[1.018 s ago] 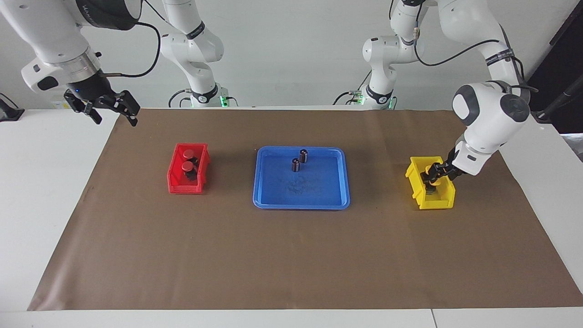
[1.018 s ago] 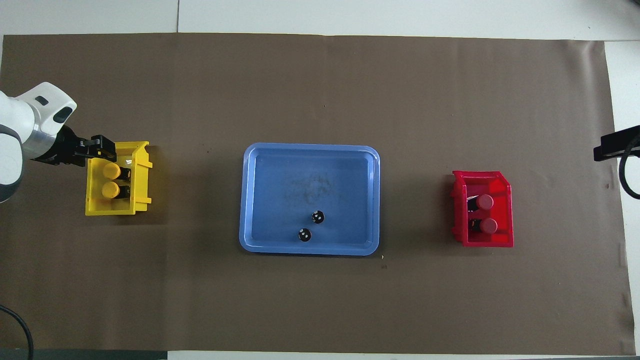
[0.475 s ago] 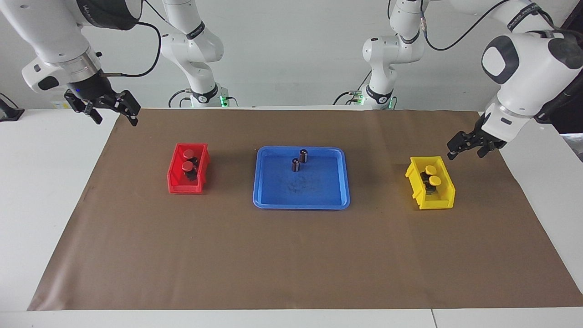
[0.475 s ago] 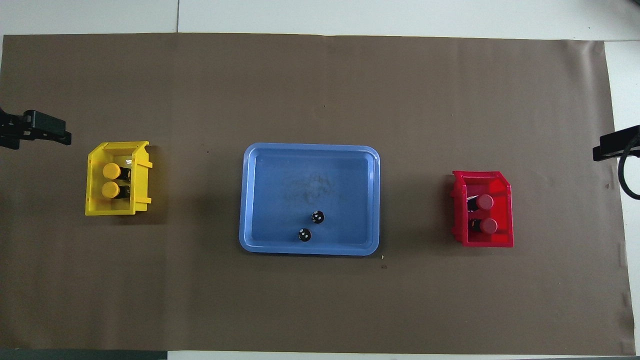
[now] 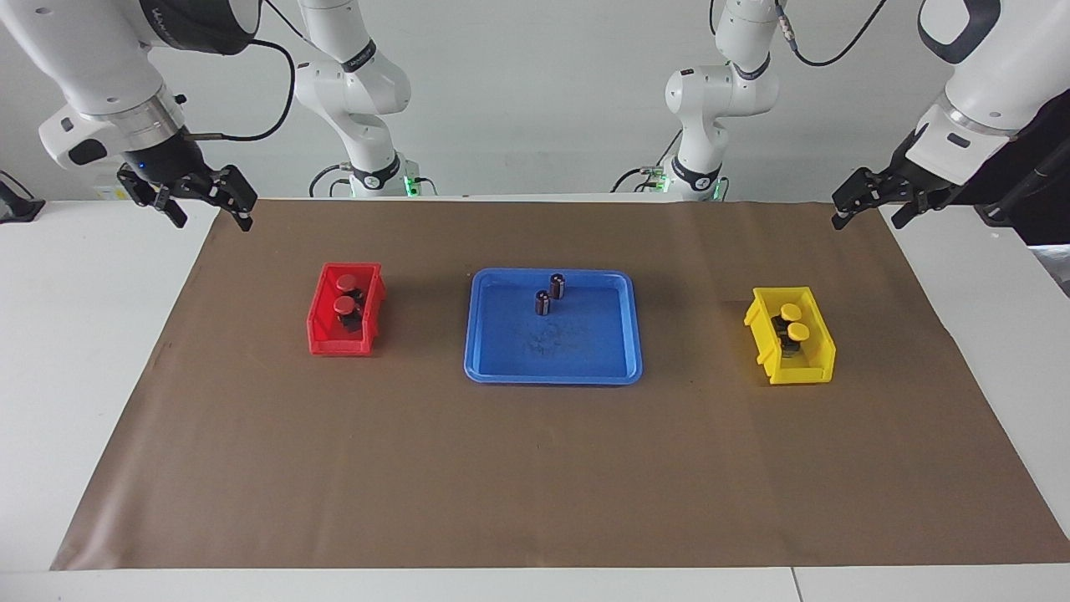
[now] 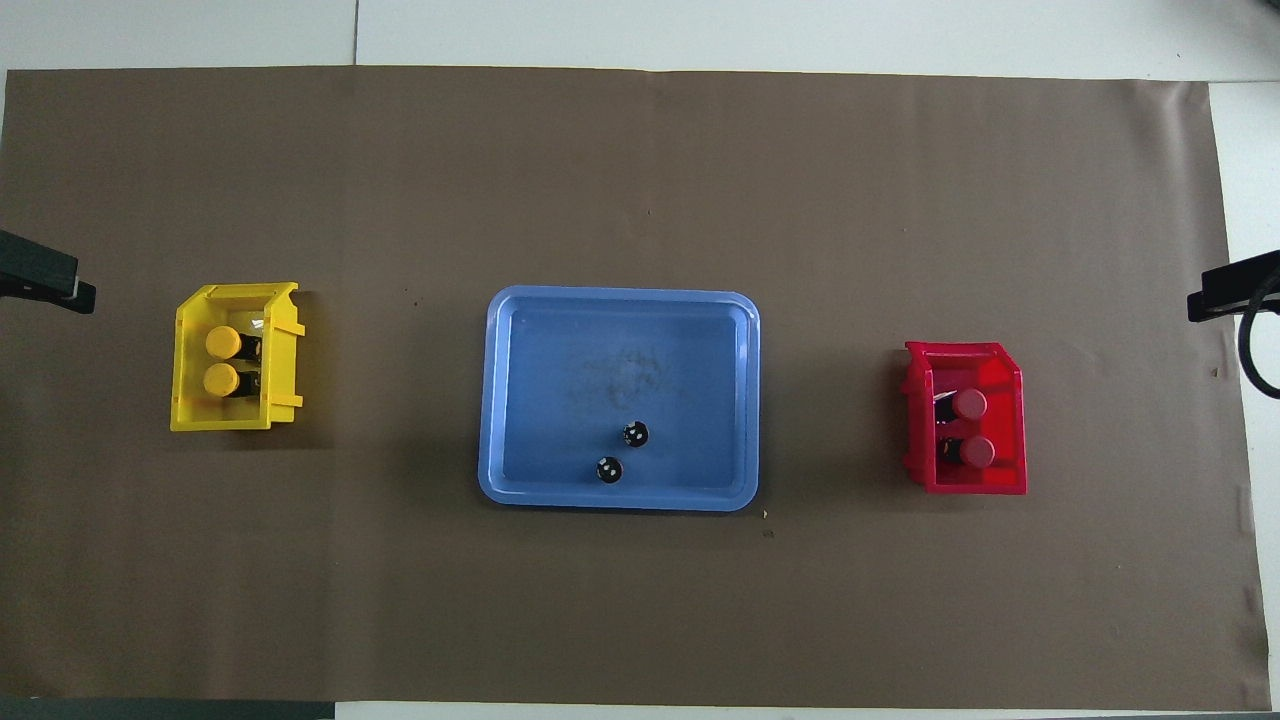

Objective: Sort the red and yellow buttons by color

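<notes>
Two yellow buttons lie in the yellow bin toward the left arm's end of the table; they also show in the overhead view. Two red buttons lie in the red bin toward the right arm's end, seen from above too. My left gripper is open and empty, raised over the mat's corner near the robots. My right gripper is open and empty, raised over the mat's other near corner, waiting. In the overhead view only one finger of the left gripper and one finger of the right gripper show.
A blue tray sits mid-table between the bins, with two dark cylinders without coloured caps standing in the part nearer the robots. A brown mat covers the table.
My left gripper has risen out of the yellow bin and pulled back up over the mat's corner near the robots. Both yellow buttons stay in the bin. The right arm has not moved.
</notes>
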You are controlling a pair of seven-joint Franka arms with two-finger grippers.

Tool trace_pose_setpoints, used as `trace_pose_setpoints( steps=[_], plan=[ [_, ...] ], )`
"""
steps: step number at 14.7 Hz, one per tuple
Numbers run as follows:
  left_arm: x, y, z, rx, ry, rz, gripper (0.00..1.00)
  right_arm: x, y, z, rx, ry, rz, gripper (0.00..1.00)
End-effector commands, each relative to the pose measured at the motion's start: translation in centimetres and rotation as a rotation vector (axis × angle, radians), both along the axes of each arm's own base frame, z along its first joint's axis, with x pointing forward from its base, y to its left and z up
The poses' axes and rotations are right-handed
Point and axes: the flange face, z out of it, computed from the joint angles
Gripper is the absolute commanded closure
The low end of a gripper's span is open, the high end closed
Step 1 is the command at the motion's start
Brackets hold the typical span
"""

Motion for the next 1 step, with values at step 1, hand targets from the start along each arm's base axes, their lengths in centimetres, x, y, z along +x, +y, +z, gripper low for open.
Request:
trace_pose_setpoints(
  steps=[1],
  plan=[
    [-0.34,-1.19,0.82,-0.004,0.008,-0.032,0.00,-0.09,-0.43,0.41,0.011,0.006,0.025,0.00]
  ],
)
